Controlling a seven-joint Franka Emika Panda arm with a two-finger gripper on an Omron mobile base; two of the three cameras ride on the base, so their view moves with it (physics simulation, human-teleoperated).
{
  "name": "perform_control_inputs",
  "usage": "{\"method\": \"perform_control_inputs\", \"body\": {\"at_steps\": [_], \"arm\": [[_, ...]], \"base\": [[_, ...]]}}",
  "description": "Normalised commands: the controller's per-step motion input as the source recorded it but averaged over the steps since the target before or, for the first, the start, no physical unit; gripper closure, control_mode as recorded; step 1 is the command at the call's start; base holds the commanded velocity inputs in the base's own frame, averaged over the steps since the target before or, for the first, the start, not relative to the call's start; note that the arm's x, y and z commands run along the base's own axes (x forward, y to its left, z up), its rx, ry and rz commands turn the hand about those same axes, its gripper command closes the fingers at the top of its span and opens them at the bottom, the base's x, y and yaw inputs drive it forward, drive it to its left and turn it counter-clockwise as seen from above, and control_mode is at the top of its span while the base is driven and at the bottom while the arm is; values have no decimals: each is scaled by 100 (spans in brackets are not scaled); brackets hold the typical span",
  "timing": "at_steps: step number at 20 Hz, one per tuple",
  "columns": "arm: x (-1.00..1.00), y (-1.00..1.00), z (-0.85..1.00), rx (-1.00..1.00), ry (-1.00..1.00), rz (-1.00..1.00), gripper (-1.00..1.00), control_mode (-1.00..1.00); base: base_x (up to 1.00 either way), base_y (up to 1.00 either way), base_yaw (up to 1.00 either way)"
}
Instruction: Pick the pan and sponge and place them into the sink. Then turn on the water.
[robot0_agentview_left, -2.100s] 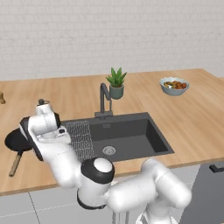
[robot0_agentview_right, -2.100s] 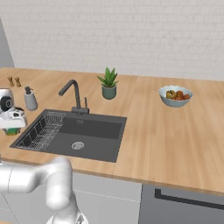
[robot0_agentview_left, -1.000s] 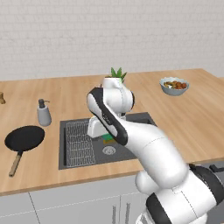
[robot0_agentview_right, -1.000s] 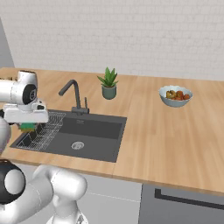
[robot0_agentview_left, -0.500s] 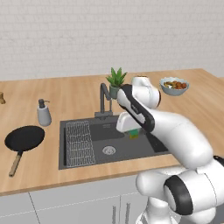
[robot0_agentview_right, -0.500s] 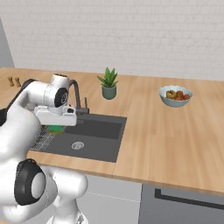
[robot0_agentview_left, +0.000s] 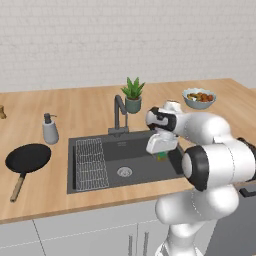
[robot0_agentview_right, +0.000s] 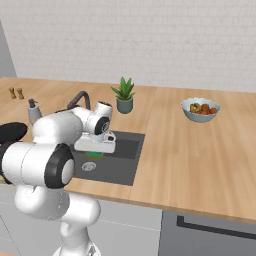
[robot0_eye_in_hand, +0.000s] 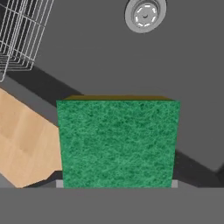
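Hand view: sponge (robot0_eye_in_hand: 118, 142) green face up, over sink (robot0_eye_in_hand: 100, 61).

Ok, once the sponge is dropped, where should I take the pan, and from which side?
Take the pan by its wooden handle, coming straight down from above. The pan lies flat on the counter left of the sink, and the handle sticks out toward the front edge, slim enough for the tool to span; the round black body looks too wide.
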Motion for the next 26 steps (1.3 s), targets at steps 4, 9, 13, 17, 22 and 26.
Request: {"method": "perform_control_inputs", "body": {"at_steps": [4, 9, 13, 17, 22, 26], "arm": [[75, -15, -72, 0, 4, 0, 100, -100], [30, 0, -47, -1, 4, 0, 100, -100], [22, 0, -43, 0, 7, 0, 100, -100], [22, 0, -43, 0, 6, 0, 100, -100], [21, 0, -43, 0, 5, 0, 100, -100], [21, 0, -39, -1, 4, 0, 100, -100]], "base": [[0, 0, 0], [0, 0, 0], [0, 0, 0], [0, 0, 0], [0, 0, 0], [0, 0, 0]]}}
